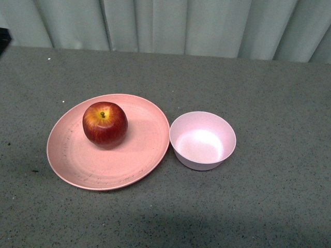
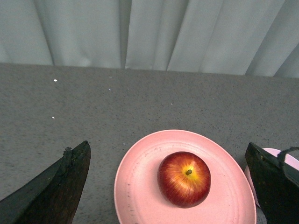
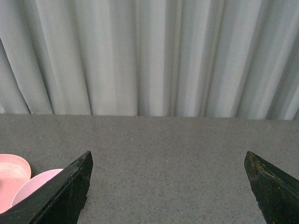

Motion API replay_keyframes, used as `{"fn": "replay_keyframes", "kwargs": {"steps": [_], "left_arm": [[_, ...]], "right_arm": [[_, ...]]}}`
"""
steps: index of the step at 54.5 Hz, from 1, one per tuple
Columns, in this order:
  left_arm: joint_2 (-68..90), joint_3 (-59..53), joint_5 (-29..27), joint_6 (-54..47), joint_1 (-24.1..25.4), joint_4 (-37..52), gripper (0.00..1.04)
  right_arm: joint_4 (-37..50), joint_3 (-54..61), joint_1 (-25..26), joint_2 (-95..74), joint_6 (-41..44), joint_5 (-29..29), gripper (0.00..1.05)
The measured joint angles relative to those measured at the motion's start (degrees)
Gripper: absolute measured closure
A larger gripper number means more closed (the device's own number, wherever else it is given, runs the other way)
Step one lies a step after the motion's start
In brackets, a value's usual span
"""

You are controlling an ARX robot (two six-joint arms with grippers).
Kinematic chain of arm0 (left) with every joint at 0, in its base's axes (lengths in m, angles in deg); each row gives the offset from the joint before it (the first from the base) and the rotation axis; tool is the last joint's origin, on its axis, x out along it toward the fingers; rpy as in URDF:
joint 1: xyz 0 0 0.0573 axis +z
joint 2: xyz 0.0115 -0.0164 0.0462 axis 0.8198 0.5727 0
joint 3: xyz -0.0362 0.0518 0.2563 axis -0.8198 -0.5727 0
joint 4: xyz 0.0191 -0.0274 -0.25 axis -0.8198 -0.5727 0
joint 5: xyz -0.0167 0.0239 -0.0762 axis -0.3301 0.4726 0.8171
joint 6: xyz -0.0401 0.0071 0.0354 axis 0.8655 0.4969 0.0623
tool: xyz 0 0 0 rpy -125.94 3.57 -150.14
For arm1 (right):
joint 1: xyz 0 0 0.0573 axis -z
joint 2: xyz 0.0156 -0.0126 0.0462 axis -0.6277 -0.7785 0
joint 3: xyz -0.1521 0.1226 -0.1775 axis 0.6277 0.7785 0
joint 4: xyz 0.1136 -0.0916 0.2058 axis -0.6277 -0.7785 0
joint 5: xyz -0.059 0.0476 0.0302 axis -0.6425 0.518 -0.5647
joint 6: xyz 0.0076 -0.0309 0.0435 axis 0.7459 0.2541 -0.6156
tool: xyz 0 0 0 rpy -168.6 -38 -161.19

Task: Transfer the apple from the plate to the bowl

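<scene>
The dark-red apple (image 1: 105, 124) with a yellow patch at its stem sits upright on the wide salmon-pink plate (image 1: 72, 160), left of centre on the table. The small pale-pink bowl (image 1: 202, 140) stands empty just right of the plate, nearly touching its rim. Only a bit of the left arm shows in the front view. In the left wrist view the left gripper (image 2: 168, 158) is open and empty, its fingers wide apart above the table, with the apple (image 2: 184, 178) and plate (image 2: 140, 186) between them. The right gripper (image 3: 168, 161) is open and empty over bare table; the bowl (image 3: 32, 186) and plate (image 3: 9, 177) show beside it.
The table (image 1: 258, 77) is a speckled grey surface. A pale grey-green curtain (image 1: 181, 23) hangs along its far edge. A dark object (image 1: 3, 39) shows at the far left edge.
</scene>
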Motion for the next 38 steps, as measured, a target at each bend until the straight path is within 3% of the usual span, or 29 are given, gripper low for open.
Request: {"fn": "replay_keyframes", "kwargs": {"steps": [14, 38], "left_arm": [[20.2, 9.3, -3.8, 0.2, -5.6, 4.1, 0.07], [32.3, 18.2, -3.5, -0.5, -8.5, -1.0, 0.07]], "right_arm": [[0.0, 0.0, 0.0, 0.0, 0.0, 0.0, 0.09], [0.0, 0.0, 0.0, 0.0, 0.0, 0.0, 0.09]]}}
